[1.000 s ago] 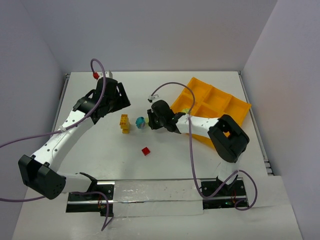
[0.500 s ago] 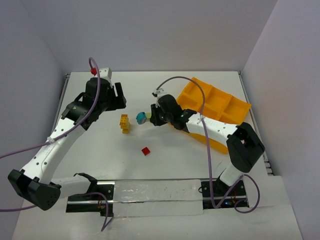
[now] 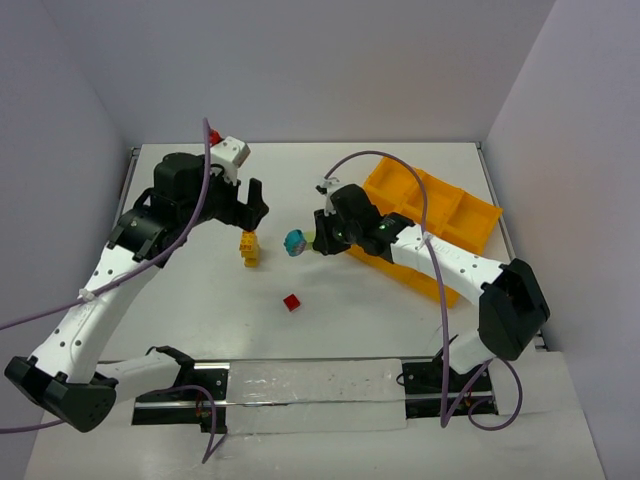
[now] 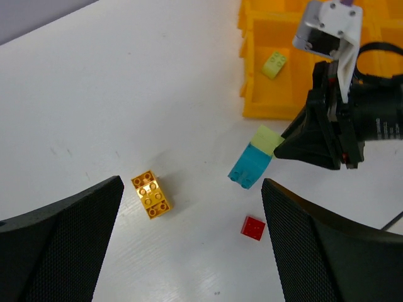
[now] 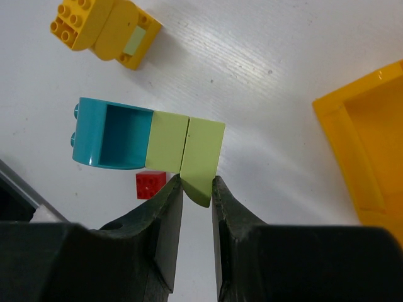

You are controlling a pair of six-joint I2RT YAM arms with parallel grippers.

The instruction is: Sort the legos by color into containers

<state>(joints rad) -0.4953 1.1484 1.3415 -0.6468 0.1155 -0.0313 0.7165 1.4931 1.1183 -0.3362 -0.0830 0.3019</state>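
- Top view: the right end effector (image 3: 312, 240) pinches the green end of the teal-and-green lego stack (image 3: 295, 242), between the yellow lego stack (image 3: 249, 247) and the tray (image 3: 470, 215). The held stack's long axis runs left-right, teal end outward. The left end effector (image 3: 245, 212), its jaws wider than before, hangs just beyond the yellow lego stack.
- Left wrist: the yellow lego stack (image 4: 152, 195) lies on the desk (image 4: 94, 94) between the spread fingers (image 4: 56, 251). The red lego (image 4: 252, 227) lies nearer the right one.
- Right wrist: narrow fingers (image 5: 167, 207) grip the green corner; the teal hollow faces the camera.
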